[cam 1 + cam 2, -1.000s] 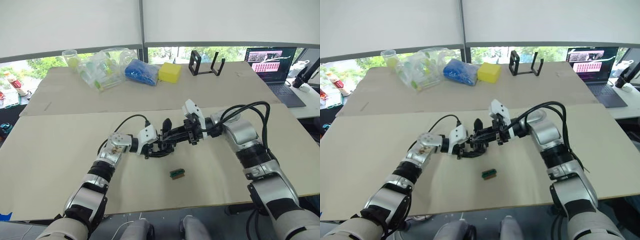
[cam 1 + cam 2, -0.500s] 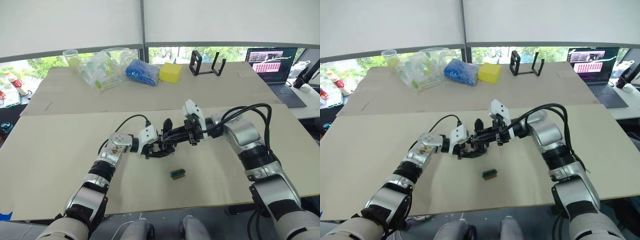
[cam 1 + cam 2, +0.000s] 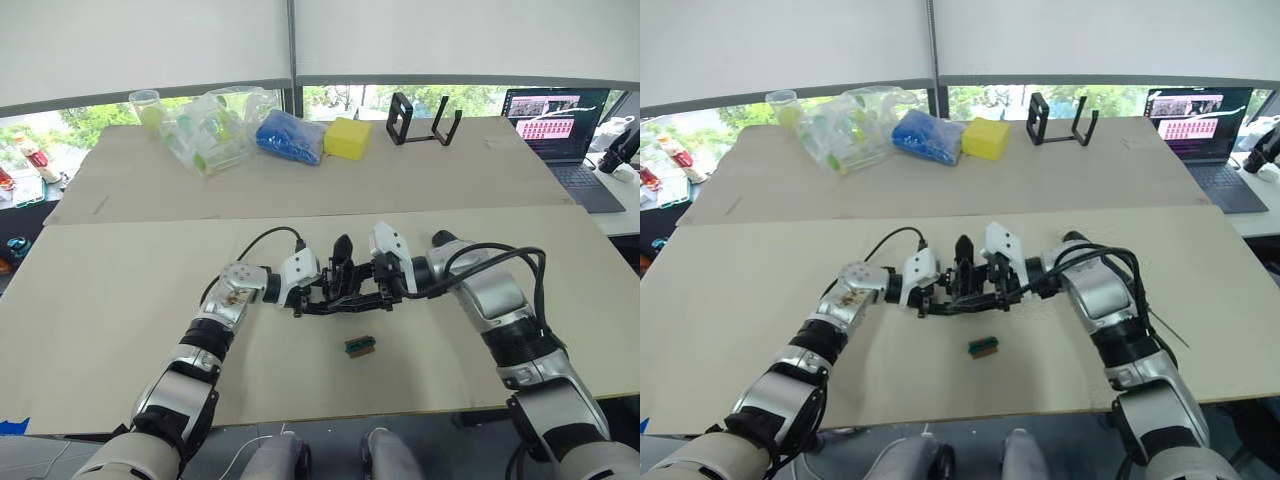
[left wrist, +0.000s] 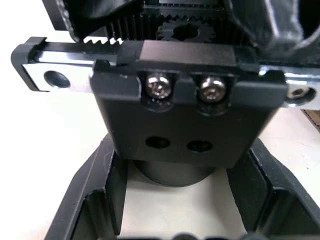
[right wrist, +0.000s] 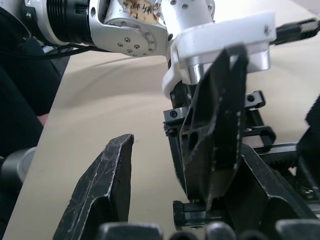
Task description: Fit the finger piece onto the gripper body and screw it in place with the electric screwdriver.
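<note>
Nearest the robot, a small green-and-brown block (image 3: 359,346) lay alone on the tan table (image 3: 100,300), just in front of the two grippers. Behind it, mid-table, the left gripper (image 3: 312,294) was clamped on the round base of the gripper body (image 4: 175,125), its fingers (image 4: 105,200) pressed to either side, while the right gripper (image 3: 372,293) met the body from the opposite side with its fingers (image 5: 107,185) spread apart, one beside the body's upright pointed finger (image 5: 212,130). Farther back, on the rear table, sat clear plastic bags (image 3: 205,130), a blue bag (image 3: 290,137), a yellow block (image 3: 347,138), a black stand (image 3: 423,118) and a laptop (image 3: 560,115).
</note>
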Controlling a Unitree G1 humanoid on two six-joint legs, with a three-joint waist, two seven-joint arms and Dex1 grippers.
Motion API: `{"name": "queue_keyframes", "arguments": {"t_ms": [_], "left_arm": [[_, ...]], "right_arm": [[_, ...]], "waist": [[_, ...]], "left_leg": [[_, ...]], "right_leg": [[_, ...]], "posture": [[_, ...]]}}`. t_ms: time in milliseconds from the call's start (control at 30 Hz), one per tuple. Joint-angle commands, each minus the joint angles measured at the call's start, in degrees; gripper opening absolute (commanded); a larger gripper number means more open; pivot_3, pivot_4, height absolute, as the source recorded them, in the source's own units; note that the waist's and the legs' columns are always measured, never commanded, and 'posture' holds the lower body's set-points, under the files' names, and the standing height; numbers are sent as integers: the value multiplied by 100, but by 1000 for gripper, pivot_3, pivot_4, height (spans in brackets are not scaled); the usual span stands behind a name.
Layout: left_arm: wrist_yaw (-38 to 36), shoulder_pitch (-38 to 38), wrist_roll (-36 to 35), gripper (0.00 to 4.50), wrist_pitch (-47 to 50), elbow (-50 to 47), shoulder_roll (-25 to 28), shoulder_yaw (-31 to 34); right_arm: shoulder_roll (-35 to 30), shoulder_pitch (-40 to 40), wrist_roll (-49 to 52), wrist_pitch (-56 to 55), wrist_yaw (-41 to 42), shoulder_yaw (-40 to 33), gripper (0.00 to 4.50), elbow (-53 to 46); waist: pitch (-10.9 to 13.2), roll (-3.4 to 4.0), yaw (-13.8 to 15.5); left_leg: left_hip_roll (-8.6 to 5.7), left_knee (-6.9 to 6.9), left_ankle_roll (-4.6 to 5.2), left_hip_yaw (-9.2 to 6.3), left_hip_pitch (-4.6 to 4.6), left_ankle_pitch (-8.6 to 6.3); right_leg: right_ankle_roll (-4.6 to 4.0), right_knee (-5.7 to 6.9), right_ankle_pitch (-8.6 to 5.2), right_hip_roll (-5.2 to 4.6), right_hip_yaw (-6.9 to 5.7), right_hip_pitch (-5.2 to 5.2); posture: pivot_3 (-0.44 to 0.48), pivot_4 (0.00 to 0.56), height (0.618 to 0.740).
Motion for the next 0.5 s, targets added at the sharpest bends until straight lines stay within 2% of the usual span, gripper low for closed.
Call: {"name": "queue_keyframes", "arguments": {"t_ms": [33,167,400,500], "left_arm": [[-36,-129,-27,2281,-170,55,-90,-2],[6,-128,8,2281,-262,202,-129,-7],[166,-100,81,2281,-119,275,-134,-23],[42,65,20,3778,-28,88,-8,-12]], "right_arm": [[-83,4,372,-85,-77,-465,2728,-608],[-310,-48,697,215,-177,-838,2728,-1098],[-1347,110,994,740,0,-1089,2728,-1670],[-1666,173,961,890,-193,-1232,2728,-1750]], "waist": [[0,0,16],[1,-1,71],[2,-3,102],[3,-5,101]], "left_leg": [[0,0,0,0,0,0],[0,1,1,0,1,0],[0,5,5,0,1,-2],[5,6,5,0,3,-2]], "right_leg": [[0,0,0,0,0,0],[0,-1,0,0,0,1],[0,-4,0,-11,5,7],[0,-5,0,-18,11,12]], "posture": [[0,150,740],[0,150,740],[0,150,740],[0,150,740]]}}
